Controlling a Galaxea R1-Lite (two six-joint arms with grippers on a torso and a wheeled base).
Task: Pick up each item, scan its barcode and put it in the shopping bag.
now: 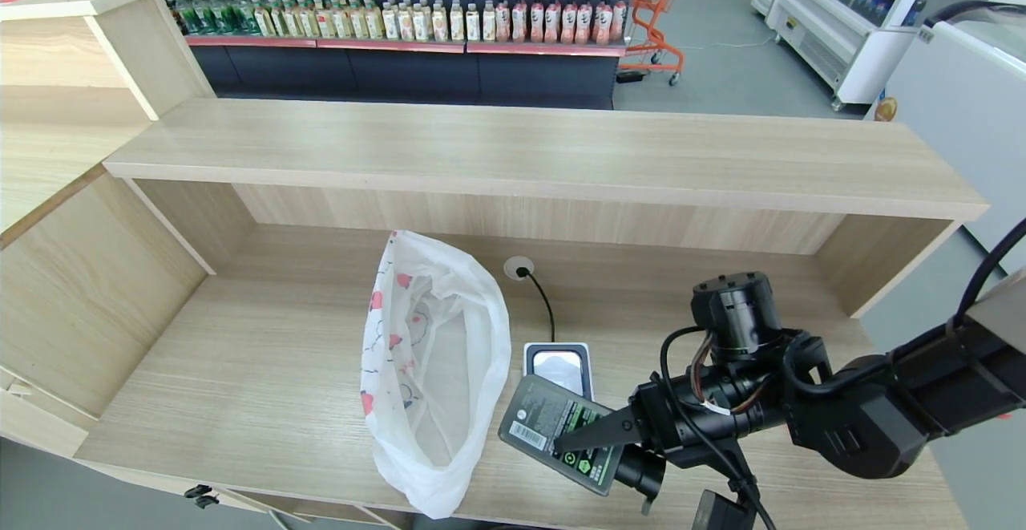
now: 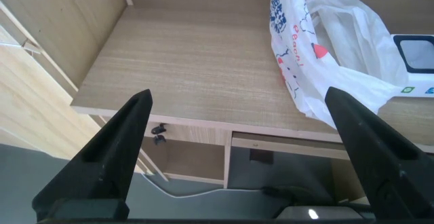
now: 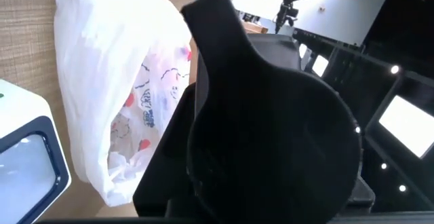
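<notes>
A white plastic shopping bag (image 1: 433, 370) with red and dark prints lies open on the wooden counter (image 1: 256, 370). Right beside it sits a white barcode scanner (image 1: 557, 366) with a glass window. My right gripper (image 1: 575, 442) is shut on a flat dark grey packet (image 1: 549, 426), held tilted just above the scanner's near edge with its barcode label facing up. In the right wrist view the packet (image 3: 271, 129) blocks much of the frame, with the bag (image 3: 115, 95) and scanner (image 3: 27, 163) behind it. My left gripper (image 2: 237, 156) hangs open in front of the counter's near edge, left of the bag (image 2: 319, 54).
A black cable (image 1: 545, 301) runs from the scanner to a hole at the counter's back. A raised wooden ledge (image 1: 545, 153) borders the far side and a side wall (image 1: 88, 289) the left. The counter left of the bag is bare wood.
</notes>
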